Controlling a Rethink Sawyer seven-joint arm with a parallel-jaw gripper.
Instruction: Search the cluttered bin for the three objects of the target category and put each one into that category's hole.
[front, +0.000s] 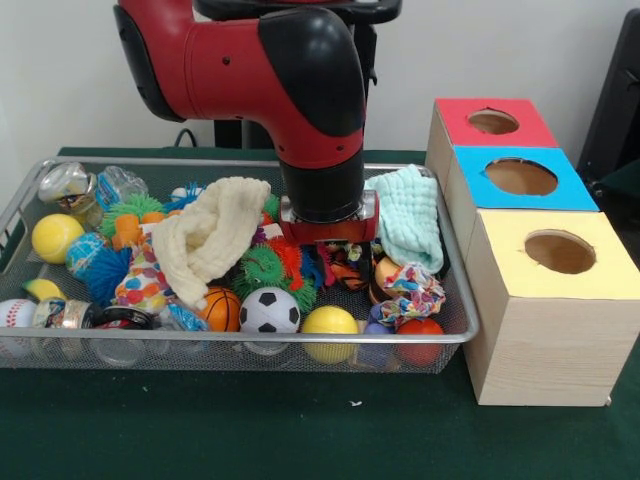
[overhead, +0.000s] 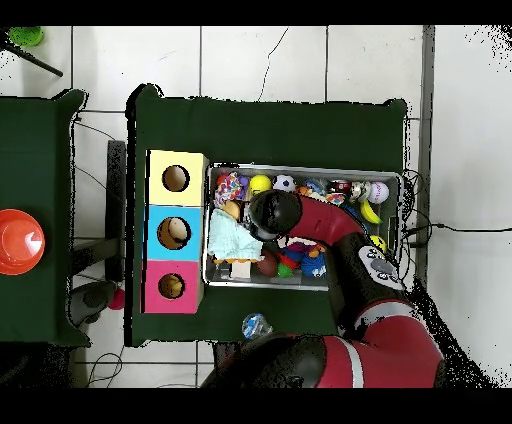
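The wire bin (front: 455, 300) sits on the green table (front: 300, 430), packed with clutter: a soccer ball (front: 269, 311), a small basketball (front: 221, 309), a yellow ball (front: 329, 322) at the front rail, another yellow ball (front: 55, 237) at the picture's left, a baseball (front: 15, 313) in the front left corner, a red ball (front: 420, 333), spiky green toys (front: 258, 268), a cream cloth (front: 210, 236) draped over the middle, a mint cloth (front: 410, 215) against the side nearest the boxes, and a patterned fabric piece (front: 408, 292) below it. Which category is the target cannot be told from the pictures, so the three wanted objects cannot be singled out. The red and black arm (front: 300, 90) comes down from above with its last segment vertical, and the end effector (front: 330, 240) is sunk into the middle of the pile between the two cloths; its tips are buried among the toys, so whether they are apart or together cannot be told. In the overhead view the arm (overhead: 335, 235) bends from the base across the bin, its wrist over the half nearest the boxes. Just beside the bin stands a row of three wooden boxes, each with a round hole on top: red box (front: 495, 122), blue box (front: 520, 178) and yellow box (front: 555, 252).
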